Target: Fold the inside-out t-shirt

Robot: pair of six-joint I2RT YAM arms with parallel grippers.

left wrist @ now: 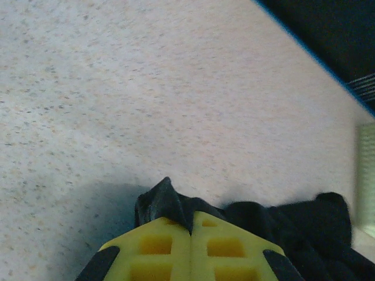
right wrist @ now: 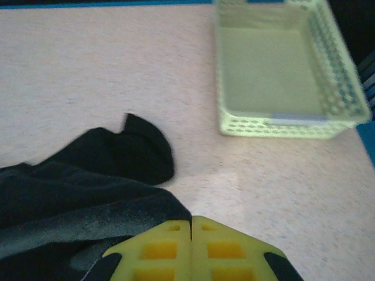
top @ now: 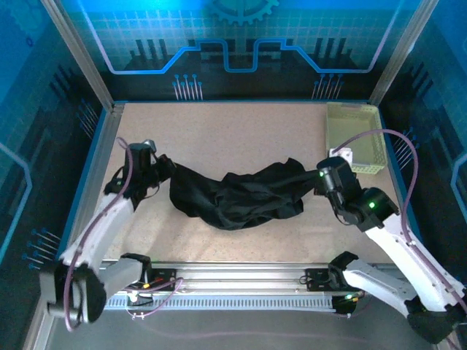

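Bunching in soft folds: black t-shirt (top: 237, 197)

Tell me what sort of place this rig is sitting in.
Most likely a purpose-built robot work cell, not a home: a speckled tabletop fenced by aluminium posts, blue circuit-pattern backdrop panels behind, and two arms bolted to a rail, a black t-shirt between them.

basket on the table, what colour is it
Pale yellow-green, with perforated walls; the basket shows best in the right wrist view.
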